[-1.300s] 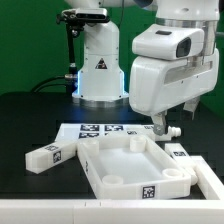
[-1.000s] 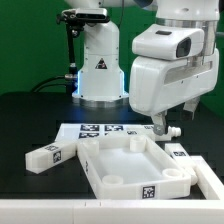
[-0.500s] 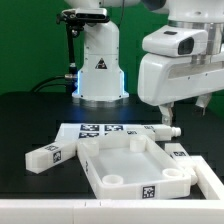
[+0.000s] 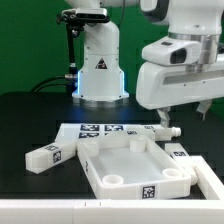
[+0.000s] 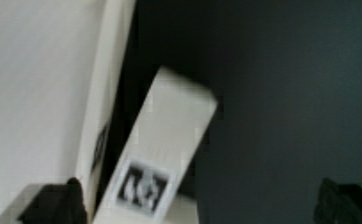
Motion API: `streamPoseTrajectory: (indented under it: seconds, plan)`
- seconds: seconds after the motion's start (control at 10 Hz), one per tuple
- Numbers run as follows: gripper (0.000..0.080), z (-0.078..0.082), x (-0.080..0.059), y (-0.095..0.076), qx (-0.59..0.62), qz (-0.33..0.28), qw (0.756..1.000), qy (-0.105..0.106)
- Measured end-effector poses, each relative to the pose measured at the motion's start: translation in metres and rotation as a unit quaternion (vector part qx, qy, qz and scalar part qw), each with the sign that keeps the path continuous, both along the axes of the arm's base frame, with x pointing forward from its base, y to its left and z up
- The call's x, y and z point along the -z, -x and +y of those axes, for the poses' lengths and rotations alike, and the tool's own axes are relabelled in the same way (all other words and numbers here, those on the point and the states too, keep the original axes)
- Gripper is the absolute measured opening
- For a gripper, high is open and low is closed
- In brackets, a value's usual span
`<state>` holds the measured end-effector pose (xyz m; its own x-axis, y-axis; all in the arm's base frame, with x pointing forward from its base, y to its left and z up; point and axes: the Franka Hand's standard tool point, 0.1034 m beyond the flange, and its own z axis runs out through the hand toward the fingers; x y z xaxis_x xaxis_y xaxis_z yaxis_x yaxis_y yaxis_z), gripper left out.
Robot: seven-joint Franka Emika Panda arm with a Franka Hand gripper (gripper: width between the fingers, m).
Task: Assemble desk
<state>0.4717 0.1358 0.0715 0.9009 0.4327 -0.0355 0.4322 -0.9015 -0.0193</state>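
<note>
The black table (image 4: 30, 115) fills the scene, with a green wall behind it. At the back stands the white cone-shaped robot base (image 4: 100, 65). The big white arm hangs over the exterior view's right side.

The desk top (image 4: 130, 160) lies flat on the table at the front, hollow side up, with round sockets in its corners. Behind it lies the marker board (image 4: 95, 129).

One leg block (image 4: 45, 155) lies at the exterior view's left of the desk top. A second leg block (image 4: 168, 130) lies behind the desk top's far right corner. More leg blocks (image 4: 205, 178) lie on the right.

The gripper (image 4: 183, 112) hangs above the leg block at the desk top's right. Its jaws are spread wide and hold nothing. In the wrist view, the dark fingers (image 5: 53, 203) frame that tagged block, which lies beside the desk top's rim.
</note>
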Motion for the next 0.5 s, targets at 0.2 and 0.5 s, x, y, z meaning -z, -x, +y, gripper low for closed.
streamPoseTrajectory:
  seconds: [0.2,0.5]
  plan:
    - [0.065,0.004,0.024,0.029,0.05,0.006,0.999,0.0]
    - [0.065,0.011,0.041,0.028,0.058,0.004,0.998,-0.006]
